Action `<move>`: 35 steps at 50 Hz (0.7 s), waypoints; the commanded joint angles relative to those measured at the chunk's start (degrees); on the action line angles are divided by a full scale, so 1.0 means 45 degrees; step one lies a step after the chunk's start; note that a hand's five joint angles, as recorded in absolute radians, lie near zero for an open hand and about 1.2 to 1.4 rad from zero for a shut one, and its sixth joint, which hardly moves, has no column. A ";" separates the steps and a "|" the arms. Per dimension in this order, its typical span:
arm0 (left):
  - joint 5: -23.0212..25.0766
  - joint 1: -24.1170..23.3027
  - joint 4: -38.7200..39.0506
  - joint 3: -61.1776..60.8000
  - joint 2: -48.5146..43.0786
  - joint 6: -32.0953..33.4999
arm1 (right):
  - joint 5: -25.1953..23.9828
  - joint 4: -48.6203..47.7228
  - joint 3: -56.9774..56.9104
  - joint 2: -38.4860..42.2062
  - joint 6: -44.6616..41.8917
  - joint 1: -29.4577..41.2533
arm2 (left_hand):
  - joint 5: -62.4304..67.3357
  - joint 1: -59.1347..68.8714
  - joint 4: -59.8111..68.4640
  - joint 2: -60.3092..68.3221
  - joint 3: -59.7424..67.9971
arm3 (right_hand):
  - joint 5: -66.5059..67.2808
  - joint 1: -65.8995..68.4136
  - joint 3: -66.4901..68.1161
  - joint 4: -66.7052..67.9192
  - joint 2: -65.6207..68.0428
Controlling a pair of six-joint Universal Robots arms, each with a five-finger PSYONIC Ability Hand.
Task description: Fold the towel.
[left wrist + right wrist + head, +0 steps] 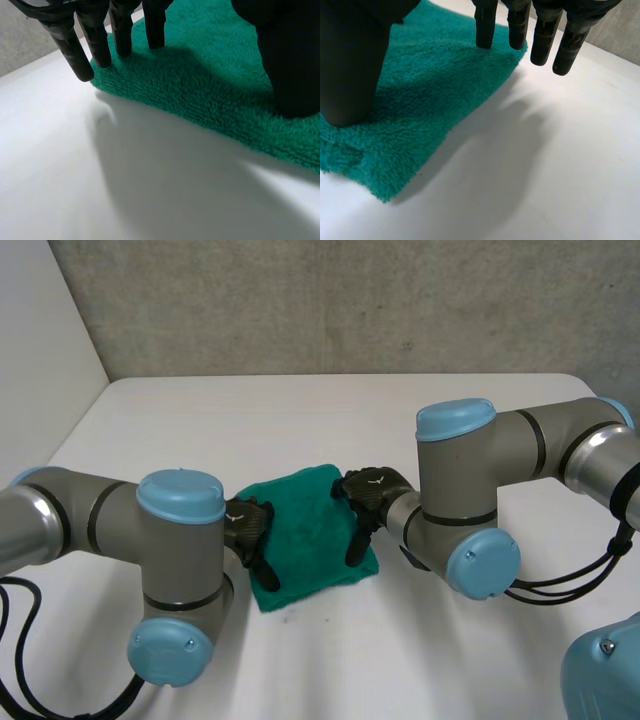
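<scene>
Resting on the towel (305, 535): left hand (248, 524), fingers (102, 45) straight and apart, tips at the left edge, thumb pressed on top, nothing gripped. Right hand (372, 492): likewise straight-fingered, thumb down near the right edge. Probable purpose: flattening the fold. Towel: green, a compact folded rectangle between both hands, mid white table (300, 420).

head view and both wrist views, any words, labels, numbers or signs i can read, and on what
No text can be read.
The green towel and the white table carry no text.
A small pale mark on the back of the left hand and another on the right hand are too small to read.
</scene>
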 commanded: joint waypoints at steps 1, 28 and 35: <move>0.0220 0.0005 0.0120 -0.0021 0.1543 -0.0052 | 0.0555 0.0036 0.0012 -0.0840 -0.0644 0.0117 | -0.0238 -0.0461 -0.0265 -0.0284 -0.0400 | -0.0896 -0.0375 -0.0458 -0.0717 -0.0603; 0.4127 0.3735 -0.2849 0.1464 0.7755 -0.3158 | 0.1965 -0.2796 0.5696 -0.9476 -0.0448 -0.3359 | -0.0014 -0.0237 -0.0041 -0.0060 -0.0176 | -0.0896 -0.0375 -0.0458 -0.0717 -0.0603; 0.4127 0.3657 -0.2868 0.1385 0.7873 -0.3197 | 0.0889 -0.2738 0.5774 -0.9985 -0.0137 -0.3672 | -0.0014 -0.0237 -0.0041 -0.0060 -0.0176 | -0.0896 -0.0375 -0.0458 -0.0717 -0.0603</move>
